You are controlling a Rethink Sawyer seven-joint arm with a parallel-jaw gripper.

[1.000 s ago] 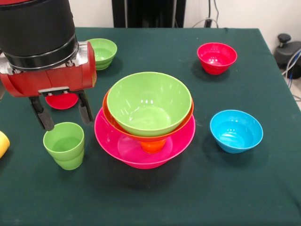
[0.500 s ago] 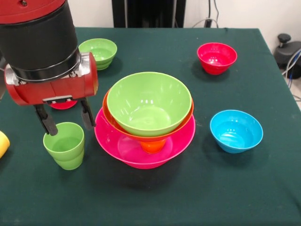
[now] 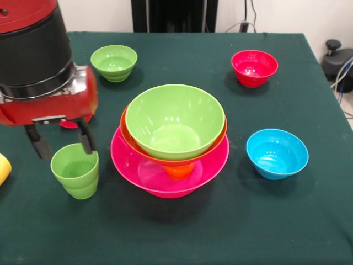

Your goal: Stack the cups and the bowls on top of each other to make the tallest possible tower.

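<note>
Gripper state: my gripper [image 3: 62, 144] was released, its two dark fingers [image 3: 85, 141] spread apart and grasping nothing.
Gripper position: it hung over the table's [image 3: 231, 232] left side, just behind the green cup [image 3: 75, 170]; one finger stood at the cup's far rim, the other off toward the left edge. Contact with the rim could not be determined.
Green cup: upright, mouth up, just left of the tower.
Tower: near the table's centre; the pink bowl [image 3: 160, 179] formed the base, an orange cup [image 3: 180, 170] sat inside it, the large orange bowl [image 3: 133, 143] rested on that cup, and the large green bowl [image 3: 175, 121] was nested in the orange one.
Small blue bowl [image 3: 277, 153]: right of the tower, apart from it.
Small red bowl [image 3: 254, 68]: toward the far right corner.
Small green bowl [image 3: 114, 62]: toward the far left corner.
Yellow cup [image 3: 3, 168]: at the left edge, mostly cut off.
Red item [image 3: 71, 123]: partly hidden behind my wrist housing; type indeterminate.
</note>
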